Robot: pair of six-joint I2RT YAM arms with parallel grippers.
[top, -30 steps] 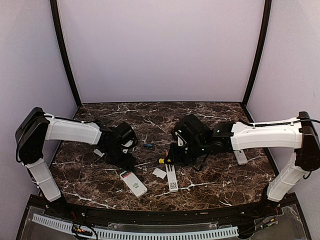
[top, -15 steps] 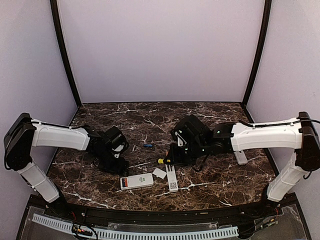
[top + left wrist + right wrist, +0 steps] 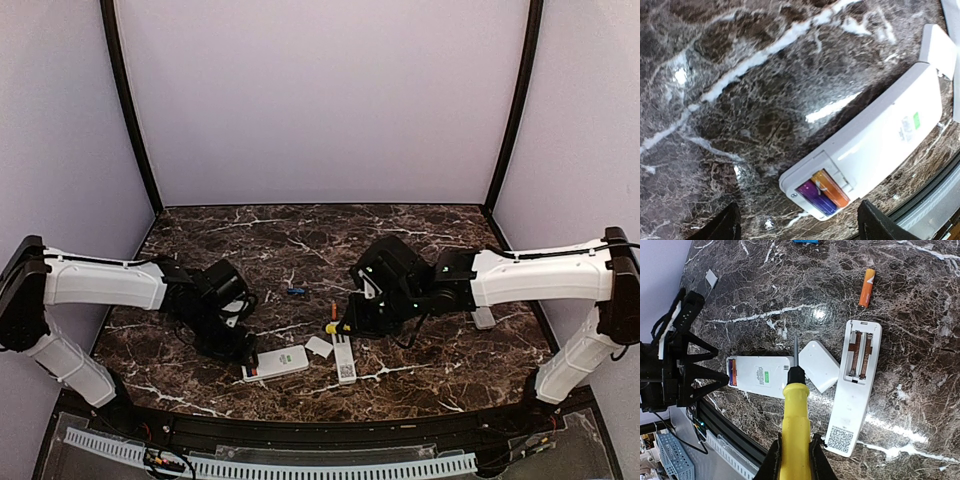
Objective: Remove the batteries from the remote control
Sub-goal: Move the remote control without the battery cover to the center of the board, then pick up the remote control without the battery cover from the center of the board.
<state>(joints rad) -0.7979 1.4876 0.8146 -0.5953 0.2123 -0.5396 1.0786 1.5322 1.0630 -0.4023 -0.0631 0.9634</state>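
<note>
A white remote control [image 3: 277,362] lies near the table's front edge. The open compartment at its left end holds a purple and an orange battery [image 3: 822,192]. My left gripper [image 3: 801,227] hovers open just off that end, its fingers either side and touching nothing. A second remote [image 3: 855,385] lies face down with an empty compartment. A loose orange battery [image 3: 867,288] and a blue one [image 3: 296,292] lie behind it. My right gripper [image 3: 795,455] is shut on a yellow-handled screwdriver [image 3: 796,420], whose tip points at the gap between the first remote and a white cover [image 3: 818,365].
A small white cover [image 3: 711,278] lies at the far left, and another white piece [image 3: 483,318] sits beside the right arm. The black front rail [image 3: 300,425] runs just below the remotes.
The left arm swung towards the front, and the first remote turned from diagonal to nearly level. The right gripper shifted slightly right with the screwdriver, uncovering the orange battery.
</note>
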